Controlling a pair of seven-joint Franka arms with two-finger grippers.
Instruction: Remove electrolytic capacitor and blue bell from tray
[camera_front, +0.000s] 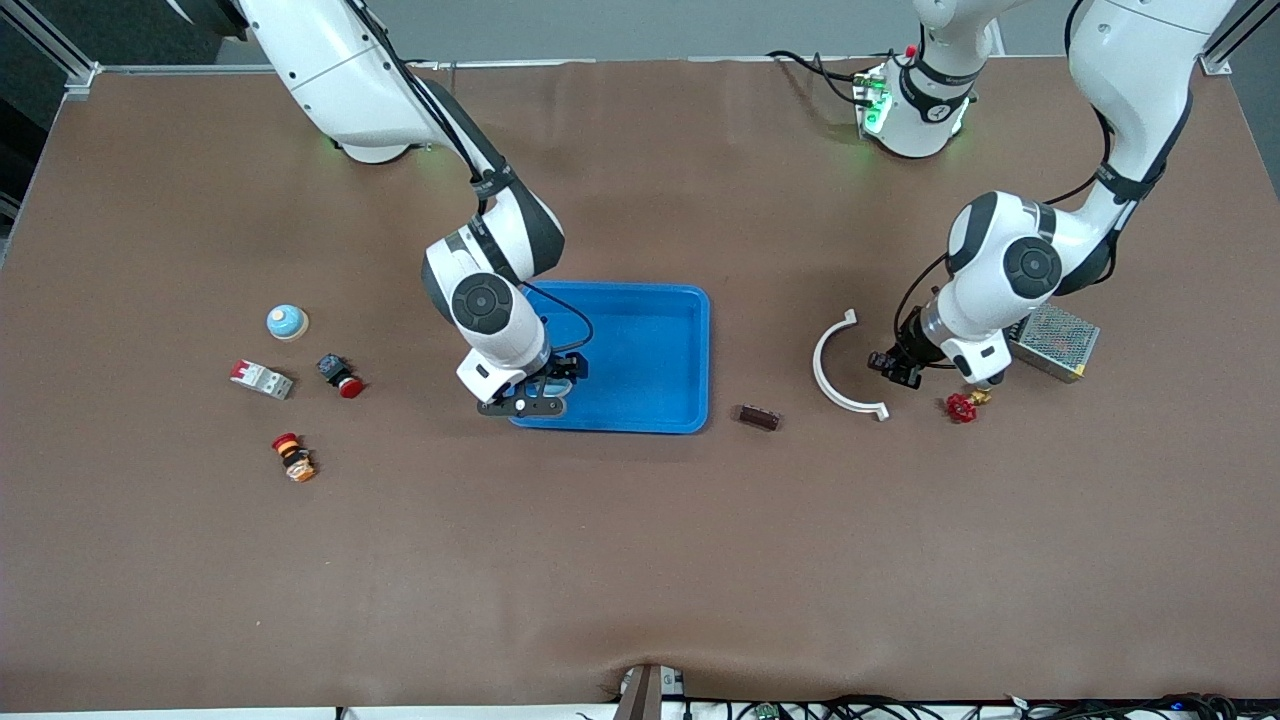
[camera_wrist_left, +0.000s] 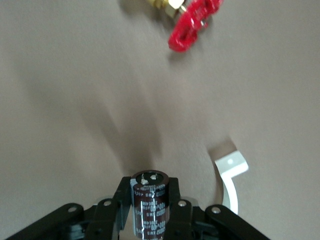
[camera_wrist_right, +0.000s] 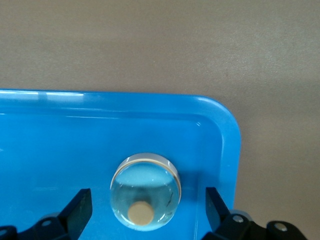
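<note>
With the left gripper clamped on the capacitor over bare table beside the bracket, lower it gently, while the right gripper, fingers wide, centres astride the bell in the tray's corner.

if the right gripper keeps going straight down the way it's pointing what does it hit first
Most likely the blue bell, which sits between the open fingers of the right gripper in a corner of the tray. How much height is left is unclear.

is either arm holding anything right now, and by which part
The left end effector is shut on the electrolytic capacitor, gripping its cylindrical sides. The right end effector is open around the blue bell, holding nothing.
</note>
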